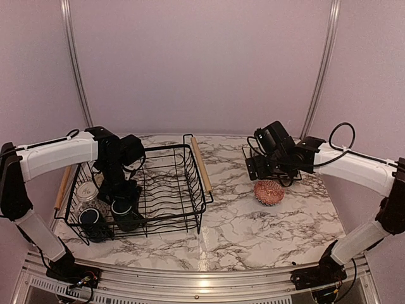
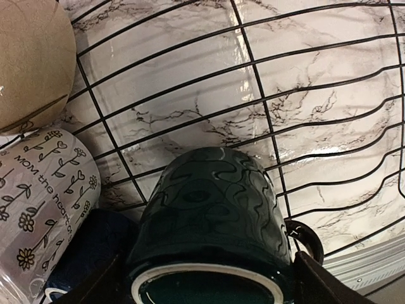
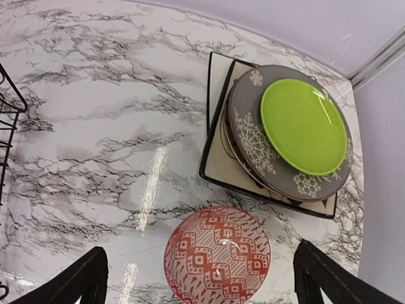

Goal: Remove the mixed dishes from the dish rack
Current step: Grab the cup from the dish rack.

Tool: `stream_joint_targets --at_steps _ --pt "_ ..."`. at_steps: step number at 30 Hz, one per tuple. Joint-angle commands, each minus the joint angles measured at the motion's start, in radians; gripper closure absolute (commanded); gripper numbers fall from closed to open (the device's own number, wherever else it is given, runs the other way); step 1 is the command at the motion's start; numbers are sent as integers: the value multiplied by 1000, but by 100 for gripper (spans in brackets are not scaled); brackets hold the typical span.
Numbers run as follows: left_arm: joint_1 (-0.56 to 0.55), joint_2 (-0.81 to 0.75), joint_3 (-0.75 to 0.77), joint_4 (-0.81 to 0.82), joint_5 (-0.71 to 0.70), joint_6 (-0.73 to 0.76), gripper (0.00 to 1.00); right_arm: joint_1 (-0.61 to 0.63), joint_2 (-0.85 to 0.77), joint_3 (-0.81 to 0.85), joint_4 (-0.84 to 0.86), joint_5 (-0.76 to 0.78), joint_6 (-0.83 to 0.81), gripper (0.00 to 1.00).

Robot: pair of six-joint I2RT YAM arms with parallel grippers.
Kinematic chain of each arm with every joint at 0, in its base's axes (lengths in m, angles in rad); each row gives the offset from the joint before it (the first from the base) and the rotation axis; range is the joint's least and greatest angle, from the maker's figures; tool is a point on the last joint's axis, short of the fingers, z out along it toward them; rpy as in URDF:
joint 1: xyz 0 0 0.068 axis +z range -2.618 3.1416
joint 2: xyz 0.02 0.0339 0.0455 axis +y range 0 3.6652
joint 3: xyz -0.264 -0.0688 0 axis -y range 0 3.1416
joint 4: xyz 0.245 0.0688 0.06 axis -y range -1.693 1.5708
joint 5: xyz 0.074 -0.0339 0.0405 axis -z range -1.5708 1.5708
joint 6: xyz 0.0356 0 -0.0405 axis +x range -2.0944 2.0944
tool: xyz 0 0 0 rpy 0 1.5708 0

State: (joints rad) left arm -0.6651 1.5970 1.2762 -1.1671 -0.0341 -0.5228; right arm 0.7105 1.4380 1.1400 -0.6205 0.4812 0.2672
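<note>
Dish rack (image 1: 166,183): left on the marble table (image 1: 253,221), mugs inside.
Left gripper (image 1: 124,204): reaches down into the rack, clasping the dark mug (image 2: 212,221).
Right gripper (image 1: 266,166): spread wide above the red bowl (image 3: 217,254).
Right wrist only: lime-green plate (image 3: 304,125) stacked outside the rack.

1. The scene is viewed by the top external camera from above and behind the arm bases, facing the far wall; the whole marble table (image 1: 253,228) is taken in.
2. The left wrist view is aimed down, very close, into the dish rack (image 2: 253,107) at a dark-green mug (image 2: 212,215); the rack (image 1: 168,183) and mug (image 1: 125,212) are shared with the top view.
3. The right wrist view is aimed downward from higher up at the reddish patterned bowl (image 3: 217,253) and stacked plates (image 3: 278,136); the bowl (image 1: 269,192) is shared with the top view.
</note>
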Motion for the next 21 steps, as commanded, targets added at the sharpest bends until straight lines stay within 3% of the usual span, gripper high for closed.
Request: stream_joint_targets --at_steps 1,4,9,16,21 --pt "1 10 101 -11 -3 47 62 52 -18 121 88 -43 -57 2" --pt "1 26 148 -8 -17 72 68 89 12 202 140 -81 -89 1" --pt "1 26 208 -2 -45 93 69 101 85 331 229 -347 -50 2" --pt "12 16 336 -2 -76 120 73 122 215 391 544 -890 190 3" --pt "20 26 457 -1 -101 152 76 170 287 427 596 -926 -16 7"
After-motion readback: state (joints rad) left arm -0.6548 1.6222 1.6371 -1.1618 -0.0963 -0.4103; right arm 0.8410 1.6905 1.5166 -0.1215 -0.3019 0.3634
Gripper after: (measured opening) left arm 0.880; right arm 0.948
